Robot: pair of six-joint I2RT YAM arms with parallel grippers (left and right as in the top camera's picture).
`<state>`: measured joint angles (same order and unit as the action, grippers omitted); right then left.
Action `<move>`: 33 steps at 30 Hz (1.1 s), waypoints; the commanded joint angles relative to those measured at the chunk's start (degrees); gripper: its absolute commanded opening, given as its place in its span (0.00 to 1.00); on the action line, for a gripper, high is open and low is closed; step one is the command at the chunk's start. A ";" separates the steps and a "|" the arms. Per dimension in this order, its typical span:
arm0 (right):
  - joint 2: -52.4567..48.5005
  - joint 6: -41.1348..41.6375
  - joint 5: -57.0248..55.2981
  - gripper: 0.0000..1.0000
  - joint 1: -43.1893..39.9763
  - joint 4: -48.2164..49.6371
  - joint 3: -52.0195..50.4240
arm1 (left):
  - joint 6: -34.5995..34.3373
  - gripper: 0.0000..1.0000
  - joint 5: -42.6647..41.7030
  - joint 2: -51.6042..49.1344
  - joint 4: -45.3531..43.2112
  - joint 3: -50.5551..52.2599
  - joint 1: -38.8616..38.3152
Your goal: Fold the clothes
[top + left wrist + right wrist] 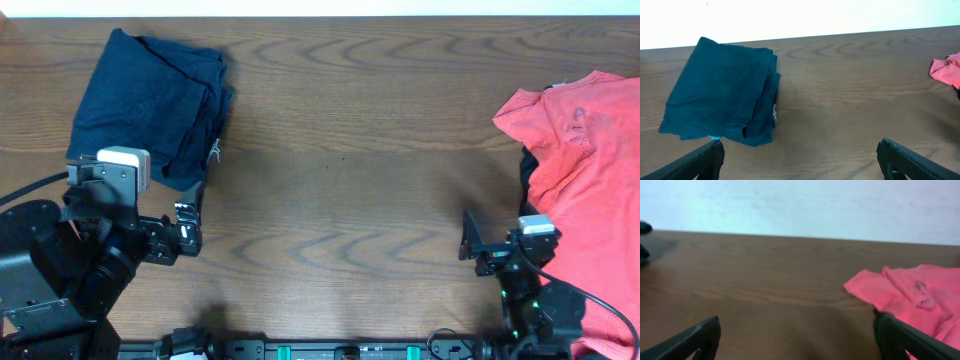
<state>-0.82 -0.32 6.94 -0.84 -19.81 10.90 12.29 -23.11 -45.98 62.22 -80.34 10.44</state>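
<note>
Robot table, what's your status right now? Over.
Left gripper and right gripper both open, empty. Folded dark navy cloth garment lies by left arm; crumpled coral-red cloth garment by right gripper, not yet folded. Nothing seen blocking either gripper.

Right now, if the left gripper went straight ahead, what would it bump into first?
Probably nothing: bare table lies ahead of the left gripper, and the folded navy shorts sit off to its left.

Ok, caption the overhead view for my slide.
Navy cloth garment folded at left, coral-red cloth garment rumpled at right; left end effector and right end effector open above wooden table.
</note>
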 commanded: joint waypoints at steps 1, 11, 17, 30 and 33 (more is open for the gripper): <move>0.55 -0.83 0.63 0.99 1.14 2.99 -3.96 | 0.74 0.98 0.48 0.00 -0.04 -0.26 -0.13; 0.55 -1.03 0.81 0.99 3.58 9.79 -7.82 | 0.74 0.98 0.48 0.02 -0.04 -0.26 -0.13; 0.55 -1.05 0.81 0.99 3.61 9.77 -7.82 | 0.74 0.98 0.48 0.00 -0.04 -0.26 -0.13; 0.55 -1.03 1.03 0.99 3.96 27.91 -10.60 | 0.74 0.98 0.48 0.00 -0.04 -0.26 -0.13; 0.55 -1.05 1.01 0.99 4.24 25.68 -10.60 | 0.74 0.98 0.48 0.00 -0.04 -0.26 -0.13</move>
<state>-0.58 -0.69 7.31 2.59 6.68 0.78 12.29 -23.11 -45.98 62.30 -80.34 10.44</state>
